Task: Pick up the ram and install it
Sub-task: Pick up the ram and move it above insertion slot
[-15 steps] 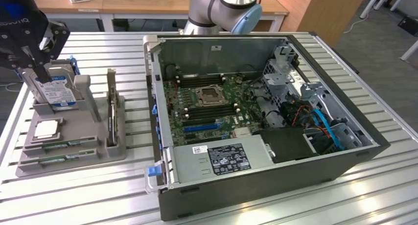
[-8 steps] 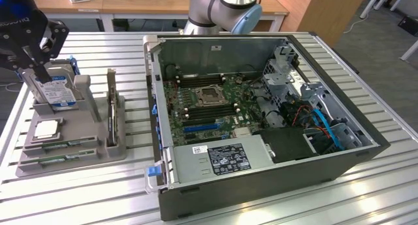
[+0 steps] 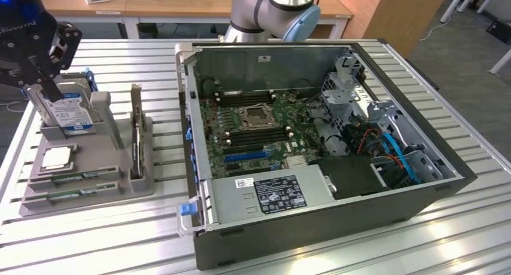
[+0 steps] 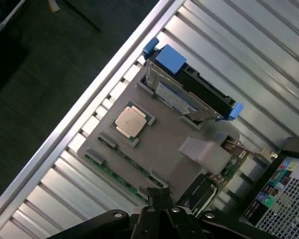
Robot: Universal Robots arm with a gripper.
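As the exterior view has it, the task is at its very start: the ram (image 3: 70, 195) stands upright in its slot at the near end of the grey holder (image 3: 119, 188) on the desk (image 3: 96, 239), not yet lifted. The gripper (image 3: 46, 89) hangs over the far end of that holder, by the hard drive (image 3: 68, 110), apart from the ram and carrying nothing. The open computer case (image 3: 415, 197) sits at the exterior view's right, motherboard (image 3: 255, 128) exposed.

Wrist view: gripper (image 4: 159, 199) fingers pressed together, empty. Ram (image 4: 120, 174) seated along the holder's edge, near the CPU chip (image 4: 132, 121).

Judgement: neither the pick nor the install is done; both remain.
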